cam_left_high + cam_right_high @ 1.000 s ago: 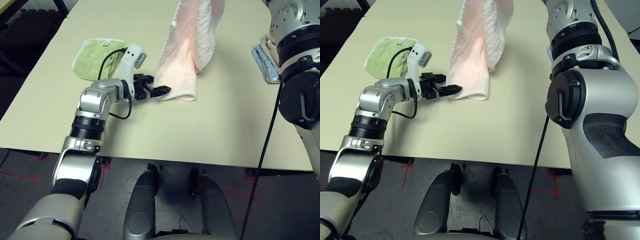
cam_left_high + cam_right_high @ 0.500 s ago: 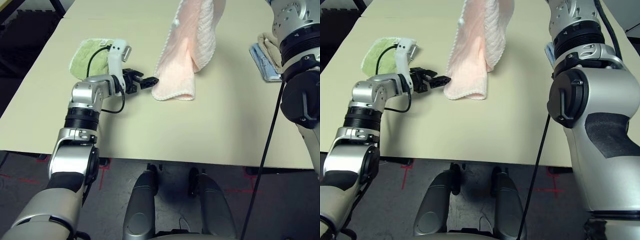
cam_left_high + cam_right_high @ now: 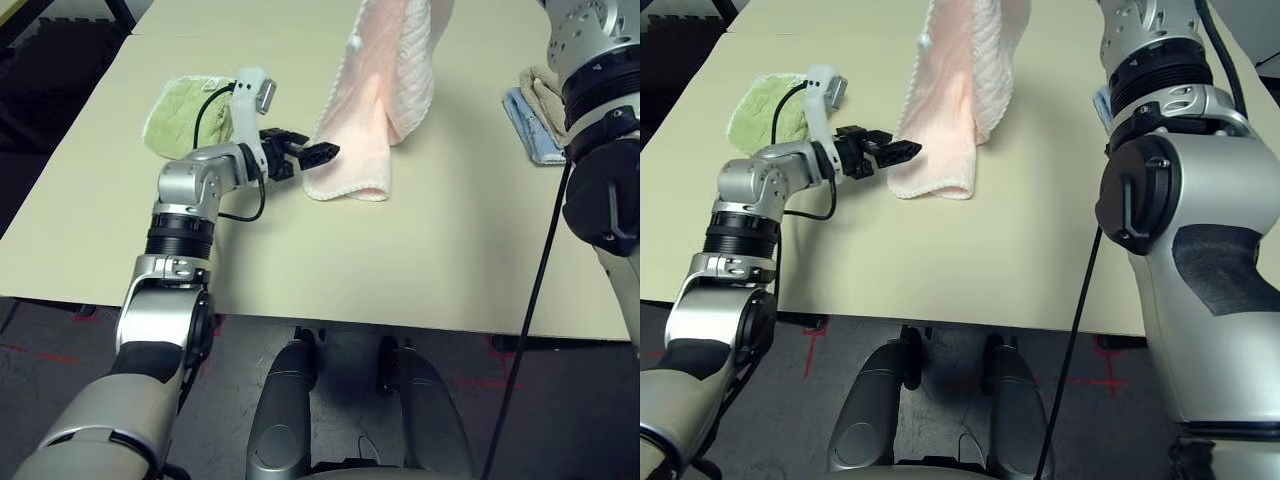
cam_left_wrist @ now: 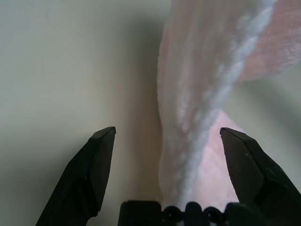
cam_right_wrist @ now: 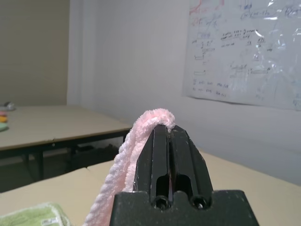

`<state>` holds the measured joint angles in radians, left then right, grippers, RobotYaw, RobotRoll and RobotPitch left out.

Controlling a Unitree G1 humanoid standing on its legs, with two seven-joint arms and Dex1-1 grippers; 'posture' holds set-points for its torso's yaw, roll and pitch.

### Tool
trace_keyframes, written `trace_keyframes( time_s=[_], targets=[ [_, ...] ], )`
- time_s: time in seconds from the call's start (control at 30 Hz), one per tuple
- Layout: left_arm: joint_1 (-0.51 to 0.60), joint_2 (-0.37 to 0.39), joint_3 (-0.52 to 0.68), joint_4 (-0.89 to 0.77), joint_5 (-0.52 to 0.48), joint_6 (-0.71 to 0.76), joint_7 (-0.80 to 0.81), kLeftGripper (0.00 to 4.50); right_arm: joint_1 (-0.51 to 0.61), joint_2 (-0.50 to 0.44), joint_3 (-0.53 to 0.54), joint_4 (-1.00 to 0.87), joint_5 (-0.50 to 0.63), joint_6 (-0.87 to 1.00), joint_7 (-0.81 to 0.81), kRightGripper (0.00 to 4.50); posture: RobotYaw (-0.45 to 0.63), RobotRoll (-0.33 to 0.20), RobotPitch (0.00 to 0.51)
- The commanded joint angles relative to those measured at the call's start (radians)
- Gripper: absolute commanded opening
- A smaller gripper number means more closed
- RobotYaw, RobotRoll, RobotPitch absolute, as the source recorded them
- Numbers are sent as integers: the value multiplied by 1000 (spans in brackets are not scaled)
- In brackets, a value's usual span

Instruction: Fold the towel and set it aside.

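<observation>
The pale pink towel (image 3: 375,90) hangs from above, and its lower end rests folded over on the table (image 3: 350,183). My right gripper (image 5: 167,128) is shut on the towel's (image 5: 141,129) top edge, high above the table. My left gripper (image 3: 320,152) is open at the hanging towel's left edge, a little above the table. In the left wrist view the towel's white stitched edge (image 4: 207,99) runs down between the spread fingers (image 4: 99,155) of that gripper (image 4: 168,134), untouched by either one.
A light green folded towel (image 3: 185,108) lies behind my left forearm. Beige and blue folded towels (image 3: 530,115) lie at the right, near my right arm. The tan table (image 3: 420,260) has bare room in front of the pink towel.
My left gripper drew back from the towel's lower corner, then came forward again, higher, to its left edge. The towel still hangs from my right gripper.
</observation>
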<state>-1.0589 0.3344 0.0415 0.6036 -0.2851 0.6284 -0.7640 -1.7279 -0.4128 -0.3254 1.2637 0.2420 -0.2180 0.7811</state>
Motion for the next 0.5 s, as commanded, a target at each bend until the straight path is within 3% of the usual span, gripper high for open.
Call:
trace_keyframes(
  time_s=[0.03,0.23,0.5],
  targets=[
    [5,7,-46,63,50,-40,-16,4500,-82,-33,-18,-2,5,-28,-36,22,104,0,292],
    [47,44,-63,27,55,-30,-63,4500,-109,-64,-14,15,-11,-36,-86,22,94,0,295],
    [55,113,-65,-84,30,35,-138,4500,-92,-37,-9,22,-17,-23,-82,22,110,0,310]
  ],
)
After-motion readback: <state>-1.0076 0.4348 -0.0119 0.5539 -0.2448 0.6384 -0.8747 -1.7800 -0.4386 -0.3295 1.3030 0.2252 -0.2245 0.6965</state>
